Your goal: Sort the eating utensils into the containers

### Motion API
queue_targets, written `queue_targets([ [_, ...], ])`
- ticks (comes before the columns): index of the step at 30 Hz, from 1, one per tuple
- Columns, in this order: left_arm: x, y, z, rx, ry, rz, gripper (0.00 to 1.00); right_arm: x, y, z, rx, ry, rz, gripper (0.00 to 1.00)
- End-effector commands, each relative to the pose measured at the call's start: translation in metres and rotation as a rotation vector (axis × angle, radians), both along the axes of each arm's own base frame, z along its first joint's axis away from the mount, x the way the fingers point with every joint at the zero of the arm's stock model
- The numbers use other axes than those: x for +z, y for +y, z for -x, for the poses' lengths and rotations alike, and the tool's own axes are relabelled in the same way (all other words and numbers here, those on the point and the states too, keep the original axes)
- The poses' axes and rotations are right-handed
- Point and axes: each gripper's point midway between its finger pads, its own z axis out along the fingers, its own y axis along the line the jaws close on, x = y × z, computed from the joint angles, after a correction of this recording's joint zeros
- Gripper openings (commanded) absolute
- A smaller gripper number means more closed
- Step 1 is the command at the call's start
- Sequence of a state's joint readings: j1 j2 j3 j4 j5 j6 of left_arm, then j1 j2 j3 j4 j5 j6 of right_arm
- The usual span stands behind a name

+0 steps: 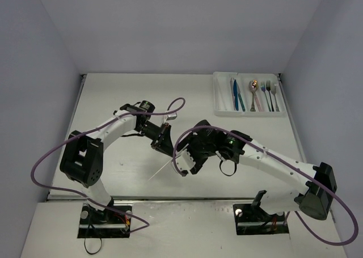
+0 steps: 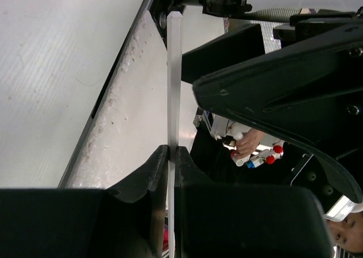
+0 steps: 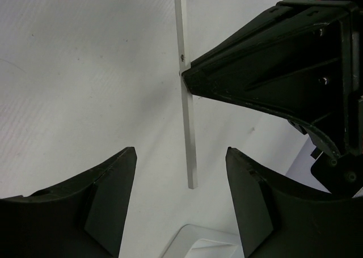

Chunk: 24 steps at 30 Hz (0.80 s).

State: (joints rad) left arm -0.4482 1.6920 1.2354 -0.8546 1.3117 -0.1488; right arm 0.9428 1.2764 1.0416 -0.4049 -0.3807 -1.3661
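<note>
Broadly, the sorting is looking well advanced. The white surface (image 1: 113,99) is carrying the tray (image 1: 244,111) at its far right corner, well apart from both arms. Several utensils are already lying lengthwise in the tray's long compartments. The blue knives (image 1: 235,92) are sitting in one compartment. The gold spoon (image 1: 254,86) is lying in the next one to the right, alongside some silver pieces (image 1: 274,91). Whether anything pale is lying in the leftmost compartment is too faint to tell.

The only utensil showing outside the tray is one thin pale stick (image 1: 160,170), so by this reckoning it is what is left to put away. It is hanging near the middle of the surface, between the two arms. Whether its low end is touching the surface cannot be told.

The left pincer (image 2: 172,153) is clamping the stick partway along its length, with both fingertips pressing flat against it. The right pincer (image 3: 180,153) is standing open around the stick's free end. The stick is running down the gap roughly midway between the jaws and touching neither of them. This is looking like the start of a hand-over towards the arm nearer the tray.
</note>
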Motion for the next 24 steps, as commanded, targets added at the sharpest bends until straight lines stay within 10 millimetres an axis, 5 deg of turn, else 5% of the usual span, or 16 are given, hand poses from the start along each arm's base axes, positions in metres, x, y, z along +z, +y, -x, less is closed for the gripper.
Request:
queue_targets([
  [1,0.016,-0.004,0.006,-0.047,-0.043,0.051,0.00,0.006,0.008,-0.008,-0.006,-0.027,-0.014,0.59],
  [12,0.019,-0.004,0.009,-0.063,-0.074,0.059,0.02,-0.001,0.010,-0.011,-0.020,-0.012,0.008,0.08],
  [14,0.019,-0.004,0.008,-0.068,-0.093,0.063,0.24,-0.001,0.011,-0.011,-0.021,-0.011,0.008,0.02],
  [16,0.018,-0.002,0.005,-0.067,-0.137,0.043,0.69,-0.001,0.011,-0.011,-0.022,-0.010,0.008,0.00],
  [18,0.018,0.000,0.003,-0.065,-0.174,0.023,0.85,0.000,0.011,-0.011,-0.020,-0.013,0.006,0.00],
  [24,0.038,0.009,-0.028,0.002,-0.366,-0.030,0.91,0.000,0.011,-0.010,-0.013,-0.038,0.020,0.00],
])
